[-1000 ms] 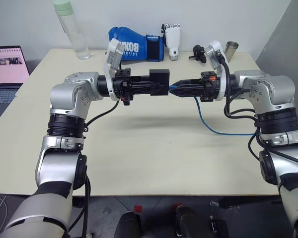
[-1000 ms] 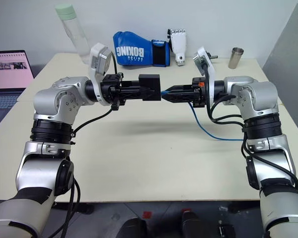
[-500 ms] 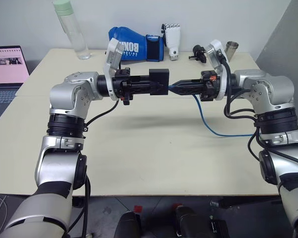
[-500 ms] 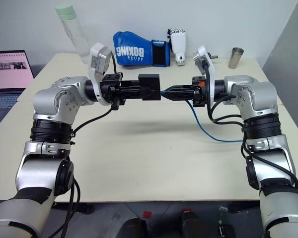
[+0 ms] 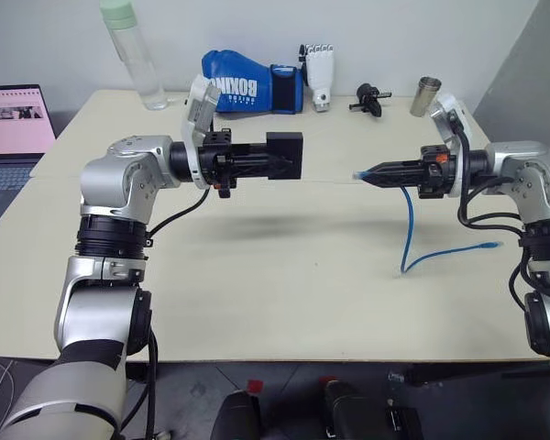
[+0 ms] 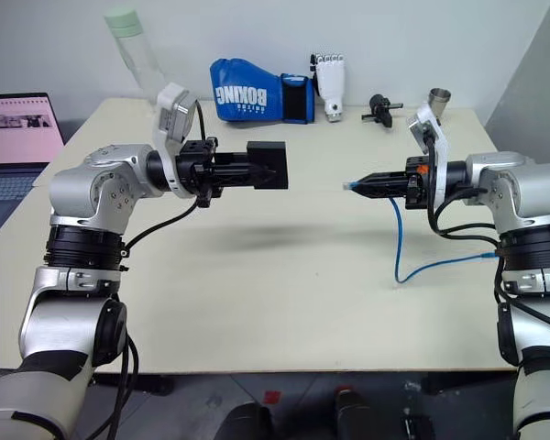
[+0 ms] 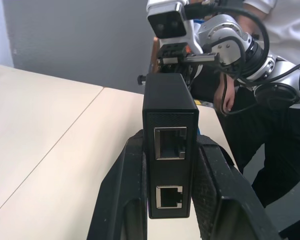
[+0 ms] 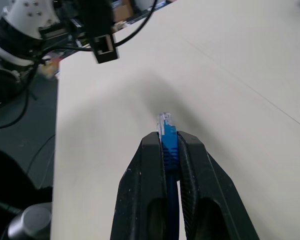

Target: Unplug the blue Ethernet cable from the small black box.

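My left gripper (image 5: pixel 273 163) is shut on the small black box (image 5: pixel 285 156), holding it in the air over the table with two empty ports (image 7: pixel 170 143) facing left. My right gripper (image 5: pixel 370 172) is shut on the blue Ethernet cable (image 5: pixel 407 229) just behind its clear plug (image 8: pixel 164 121), which sticks out past the fingertips. Plug and box are apart, with a wide gap between them. The cable hangs from the gripper to the table and curls right to its other plug (image 5: pixel 493 245).
At the table's far edge stand a clear bottle (image 5: pixel 133 57), a blue boxing glove (image 5: pixel 252 84), a white hand model (image 5: pixel 318 71), a black gadget (image 5: pixel 368 98) and a steel cup (image 5: pixel 425 95). A laptop (image 5: pixel 14 133) sits at the left. A person stands beyond the right arm (image 7: pixel 270 30).
The right gripper has pulled away to the right with the cable's plug, which has come out of the box. The left gripper with the box has stayed put.
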Motion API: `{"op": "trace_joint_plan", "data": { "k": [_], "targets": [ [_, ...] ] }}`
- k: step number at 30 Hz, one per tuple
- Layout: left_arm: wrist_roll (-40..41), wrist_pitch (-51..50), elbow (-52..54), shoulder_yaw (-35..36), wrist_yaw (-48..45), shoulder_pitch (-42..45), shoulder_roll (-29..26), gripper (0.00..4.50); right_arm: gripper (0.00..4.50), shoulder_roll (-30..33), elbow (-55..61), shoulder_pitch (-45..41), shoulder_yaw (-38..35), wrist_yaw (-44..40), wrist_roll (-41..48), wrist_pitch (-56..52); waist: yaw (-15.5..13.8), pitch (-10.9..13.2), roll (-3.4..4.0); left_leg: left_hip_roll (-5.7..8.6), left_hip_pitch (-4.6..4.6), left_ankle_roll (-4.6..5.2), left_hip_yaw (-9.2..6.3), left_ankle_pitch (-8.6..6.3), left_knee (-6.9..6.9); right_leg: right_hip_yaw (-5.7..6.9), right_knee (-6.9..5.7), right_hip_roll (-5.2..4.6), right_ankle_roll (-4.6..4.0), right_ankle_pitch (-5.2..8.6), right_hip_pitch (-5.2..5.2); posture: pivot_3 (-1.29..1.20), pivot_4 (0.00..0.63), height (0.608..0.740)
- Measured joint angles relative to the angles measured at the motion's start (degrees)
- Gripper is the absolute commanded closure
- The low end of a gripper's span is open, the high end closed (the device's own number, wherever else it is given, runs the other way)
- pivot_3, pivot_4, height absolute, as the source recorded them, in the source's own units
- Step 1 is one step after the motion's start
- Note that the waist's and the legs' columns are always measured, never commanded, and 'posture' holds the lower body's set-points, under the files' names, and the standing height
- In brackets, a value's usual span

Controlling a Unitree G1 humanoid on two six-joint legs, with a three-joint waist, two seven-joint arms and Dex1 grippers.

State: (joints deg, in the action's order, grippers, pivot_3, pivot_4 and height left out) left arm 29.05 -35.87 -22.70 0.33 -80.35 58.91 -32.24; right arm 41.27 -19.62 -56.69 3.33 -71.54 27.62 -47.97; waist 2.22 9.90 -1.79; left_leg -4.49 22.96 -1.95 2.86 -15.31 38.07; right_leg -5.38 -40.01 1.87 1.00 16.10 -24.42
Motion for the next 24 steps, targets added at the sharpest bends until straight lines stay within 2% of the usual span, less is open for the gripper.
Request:
{"op": "trace_joint_plan", "data": {
  "k": [3, 5, 6, 9, 12, 14, 24],
  "targets": [
    [-0.26, 1.32, 0.16, 0.18, 2.14, -0.83, 0.47, 3.7, 4.44, -4.07, -0.94, 2.75, -1.42, 11.36, -4.6, 4.65, 0.21, -0.01, 0.0, 0.0, 0.0, -0.01, 0.02, 0.0, 0.01, -0.04, -0.01, -0.01, 0.0, 0.0, 0.0, 0.0, 0.15, 0.74],
    [-0.36, 2.34, 1.2, 0.16, 3.57, -2.59, 1.02, 3.7, 4.44, -7.93, -3.34, 6.06, -1.65, 24.47, -10.84, 10.08, 0.16, -0.01, -0.01, 0.0, 0.03, -0.05, 0.04, 0.02, 0.0, -0.05, -0.01, -0.05, 0.0, 0.0, -0.02, 0.0, 0.15, 0.74],
    [-0.39, 2.52, 1.71, 0.16, 3.87, -3.38, 1.01, 3.7, 4.44, -8.78, -4.11, 8.0, -1.67, 28.48, -12.84, 11.98, 0.16, -0.01, -0.01, 0.0, 0.06, -0.08, 0.06, 0.05, -0.01, -0.06, 0.0, -0.05, 0.0, 0.0, -0.05, 0.0, 0.15, 0.74],
    [-0.33, 2.45, 2.68, 0.25, 5.02, -5.04, 0.84, 3.7, 4.44, -11.05, -6.42, 12.6, -1.61, 38.17, -18.15, 16.73, -0.11, -0.01, -0.01, 0.01, 0.12, -0.25, 0.14, 0.14, -0.01, -0.11, 0.0, -0.08, 0.01, 0.0, -0.15, 0.0, 0.15, 0.74],
    [-0.11, 2.29, 4.4, 0.53, 6.24, -5.44, 0.86, 3.7, 4.44, -14.62, -7.14, 13.24, -2.6, 43.01, -19.43, 17.86, 0.01, -0.01, -0.01, 0.01, 0.08, -0.25, 0.17, 0.15, -0.01, -0.14, -0.06, -0.07, 0.02, -0.01, -0.16, 0.0, 0.15, 0.74],
    [0.09, 2.16, 5.65, 0.52, 6.79, -5.67, 0.96, 3.7, 3.73, -16.83, -7.06, 13.24, -2.7, 44.42, -19.46, 17.95, 0.32, -0.01, 0.0, 0.0, 0.05, -0.25, 0.16, 0.14, -0.02, -0.15, -0.09, -0.04, 0.01, -0.01, -0.15, 0.0, 0.15, 0.74],
    [0.6, 0.05, 9.25, 0.51, 7.84, -7.53, 0.96, 3.7, 1.57, -18.08, -6.63, 14.15, -2.7, 46.63, -20.15, 17.63, 0.69, -0.02, 0.0, 0.01, 0.06, -0.25, 0.15, 0.14, -0.03, -0.14, -0.06, -0.05, 0.02, -0.01, -0.14, 0.0, 0.15, 0.74]
  ]
}}
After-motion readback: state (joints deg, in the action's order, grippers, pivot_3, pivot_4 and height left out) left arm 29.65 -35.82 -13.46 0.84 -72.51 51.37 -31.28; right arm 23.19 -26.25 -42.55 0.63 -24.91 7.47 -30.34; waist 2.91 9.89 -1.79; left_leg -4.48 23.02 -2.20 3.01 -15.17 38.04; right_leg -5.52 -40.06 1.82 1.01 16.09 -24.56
